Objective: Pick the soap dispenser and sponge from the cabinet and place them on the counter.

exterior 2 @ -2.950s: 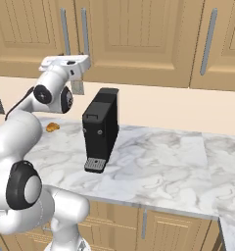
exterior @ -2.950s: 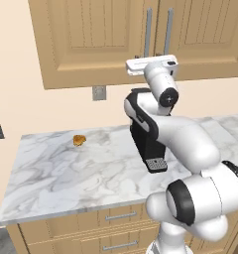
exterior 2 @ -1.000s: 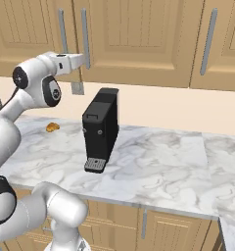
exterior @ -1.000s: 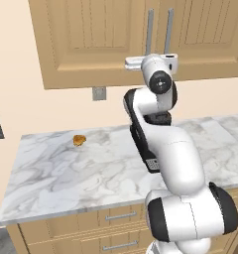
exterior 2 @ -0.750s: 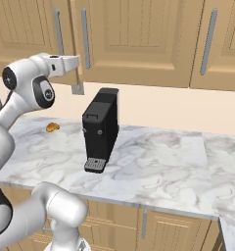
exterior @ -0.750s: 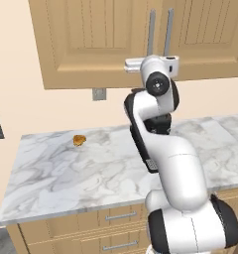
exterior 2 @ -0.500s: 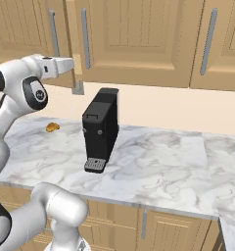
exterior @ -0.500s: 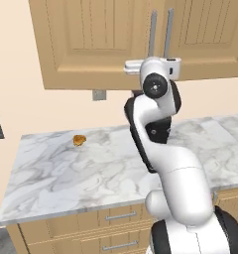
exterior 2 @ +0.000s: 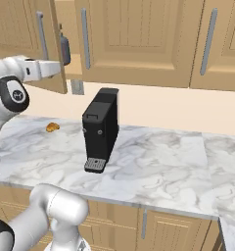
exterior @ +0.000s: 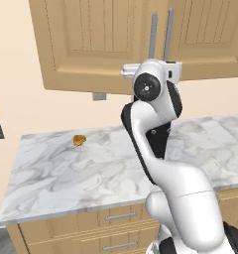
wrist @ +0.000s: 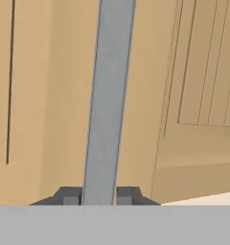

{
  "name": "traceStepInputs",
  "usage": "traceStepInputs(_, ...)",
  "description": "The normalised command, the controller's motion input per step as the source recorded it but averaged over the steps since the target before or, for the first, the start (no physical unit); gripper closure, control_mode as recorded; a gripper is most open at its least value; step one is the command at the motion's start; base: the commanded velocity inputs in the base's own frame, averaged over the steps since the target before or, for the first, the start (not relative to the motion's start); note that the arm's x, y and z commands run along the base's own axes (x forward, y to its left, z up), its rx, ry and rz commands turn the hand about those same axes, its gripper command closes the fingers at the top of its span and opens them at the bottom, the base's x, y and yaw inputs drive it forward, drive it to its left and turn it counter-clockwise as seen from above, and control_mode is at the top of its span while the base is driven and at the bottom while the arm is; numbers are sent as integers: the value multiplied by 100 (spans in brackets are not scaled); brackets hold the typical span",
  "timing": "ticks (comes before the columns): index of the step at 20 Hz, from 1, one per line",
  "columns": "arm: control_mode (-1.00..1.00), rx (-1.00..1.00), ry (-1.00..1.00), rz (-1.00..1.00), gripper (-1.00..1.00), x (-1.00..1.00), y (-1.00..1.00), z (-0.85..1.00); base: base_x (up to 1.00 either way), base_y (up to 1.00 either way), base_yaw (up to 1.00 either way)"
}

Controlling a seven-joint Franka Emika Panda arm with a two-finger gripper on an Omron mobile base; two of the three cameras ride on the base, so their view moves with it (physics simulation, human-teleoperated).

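- Two fingers (wrist: pixel 98 195) sit narrow and clamped on the long grey bar handle (wrist: pixel 107 100) of the cabinet door (exterior 2: pixel 24 46), one dark tip on each side of the bar in the hand view.
- From the right base view that door stands part-way out from the cabinet (exterior 2: pixel 139 39), and in the gap behind its edge shows the soap dispenser (exterior 2: pixel 65 50), slate-grey, up on the inner shelf.
- The sponge cannot be made out from here; presumably it sits deeper inside, hidden by the door.
- The step looks like the door pull, with neither item lifted yet and nothing of the task's on the surface (exterior 2: pixel 153 162).
- Risk one: the bar is smooth and thin, so if the pull does not follow the door's swing, the fingers could slide along it or slip off.
- Risk two: the door is swinging towards the arm's own upper links, which rise close under it in the left base view, so a wider opening may press the door against the arm.
- Risk three: the dispenser stands near the shelf's front edge, and a careless reach past the door could tip it out.
- Around it: a black coffee machine (exterior 2: pixel 100 128) stands on the surface below and right of the opening, right under a likely set-down path.
- An orange-brown lump (exterior: pixel 79 140) lies further left on the marble, well apart from the machine.
- A grey wall outlet (exterior 2: pixel 77 87) sits on the wall under the cabinet.
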Motion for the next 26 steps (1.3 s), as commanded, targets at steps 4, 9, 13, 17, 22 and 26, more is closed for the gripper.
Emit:
traceStepInputs(4, -100, 0, 6, -9, 100, -67, 1, 24, 0, 0, 0)
traceStepInputs(9, -100, 0, 4, -9, 100, -63, 12, 17, 0, 0, 0)
traceStepInputs(13, -100, 0, 3, -7, 100, -57, 23, 12, 0, 0, 0)
traceStepInputs(17, -100, 0, 3, -7, 100, -59, 26, 10, 0, 0, 0)
traceStepInputs(22, -100, -2, 1, -5, 100, -57, 29, 3, 0, 0, 0)
traceStepInputs(26, -100, -6, -4, 0, -100, -39, 22, 0, 0, 0, 0)
